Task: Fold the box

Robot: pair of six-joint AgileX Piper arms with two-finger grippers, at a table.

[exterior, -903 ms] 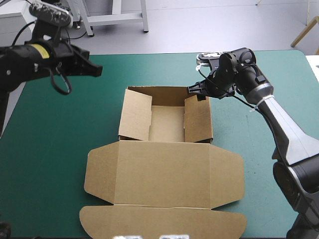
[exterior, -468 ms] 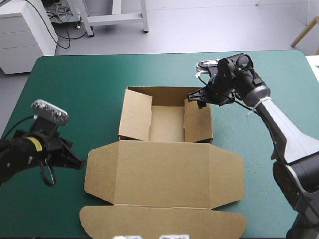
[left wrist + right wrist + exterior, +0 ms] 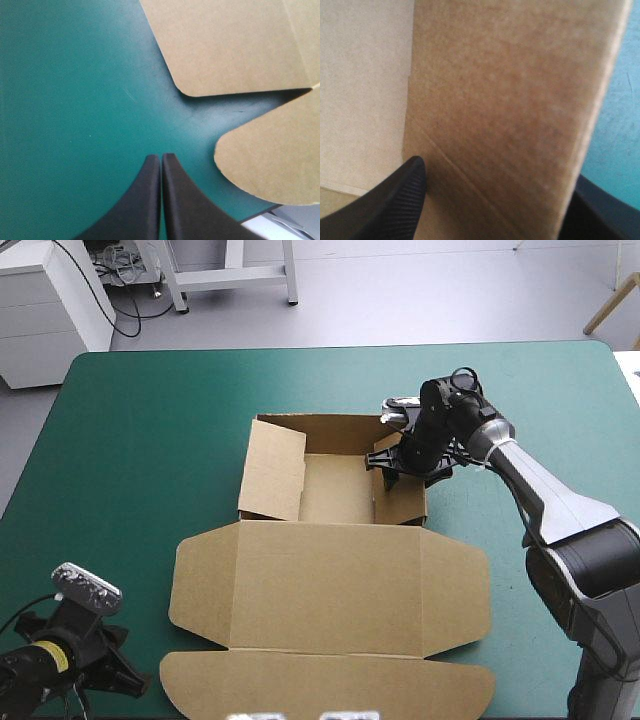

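Presumably light yet stiff, the brown cardboard box [image 3: 330, 580] is straddled at its wall right of centre, the likely hold, by the spread jaws of the right gripper [image 3: 393, 465]; those of the left gripper [image 3: 140, 684], lower left, are pressed together.

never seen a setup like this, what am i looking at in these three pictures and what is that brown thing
These are two robot arms at a teal-green table. The wide picture looks down from above; the other two come from cameras on each wrist. The brown thing is a cardboard box, part folded: a tray with walls up, its lid flat. The left gripper, black fingers shut, holds nothing beside the lid's corner. The right gripper is open, one finger each side of the tray's right wall.
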